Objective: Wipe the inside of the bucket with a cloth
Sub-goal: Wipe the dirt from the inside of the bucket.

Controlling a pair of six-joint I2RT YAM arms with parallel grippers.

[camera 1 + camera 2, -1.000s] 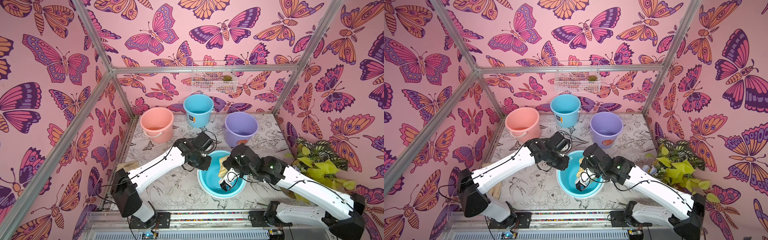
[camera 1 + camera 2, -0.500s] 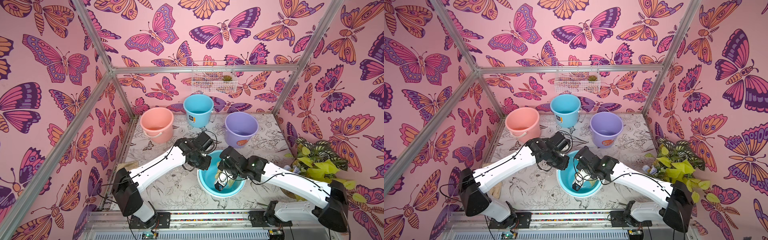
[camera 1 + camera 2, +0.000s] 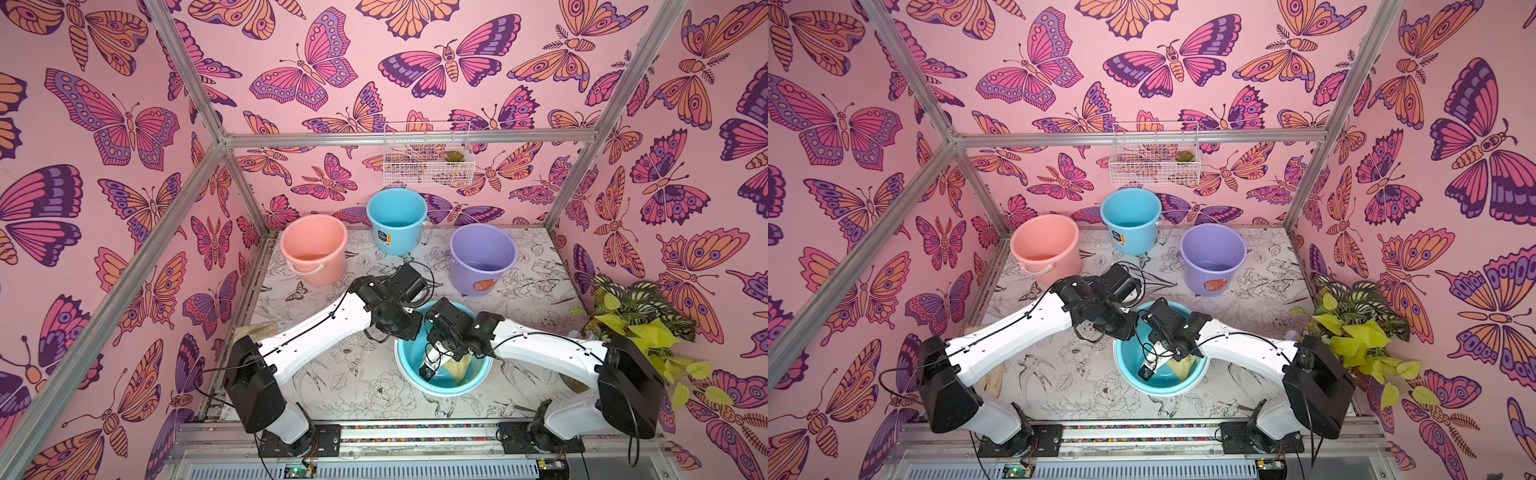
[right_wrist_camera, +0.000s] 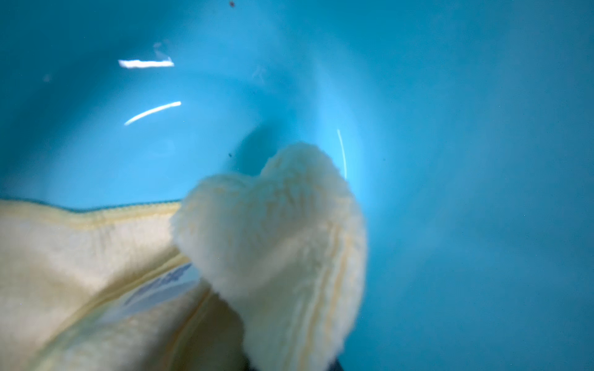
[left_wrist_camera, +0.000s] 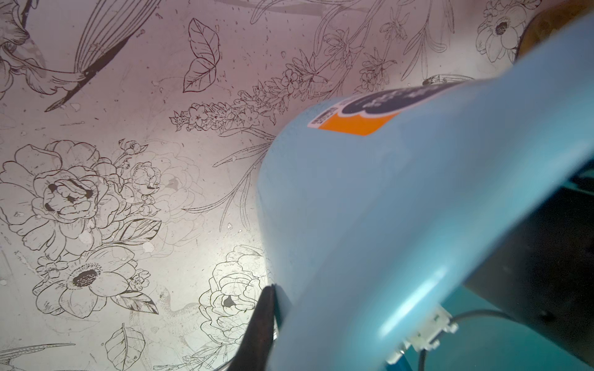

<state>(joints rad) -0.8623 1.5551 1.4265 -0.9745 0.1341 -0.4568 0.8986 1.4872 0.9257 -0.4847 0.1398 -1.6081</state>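
Yellow cloth pinched in right fingers; left fingers grip bucket.

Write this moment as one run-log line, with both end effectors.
left end effector: shut on near teal bucket rim | right end effector: shut on pale yellow cloth | cloth: inside bucket

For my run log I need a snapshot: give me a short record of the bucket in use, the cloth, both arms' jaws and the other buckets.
bucket: teal, upright, in front of the other three
cloth: pale yellow, inside bucket
right gripper: jaws shut on cloth, down inside bucket
left gripper: jaws shut on bucket rim
others: pink bucket, blue bucket, purple bucket, upright at the back
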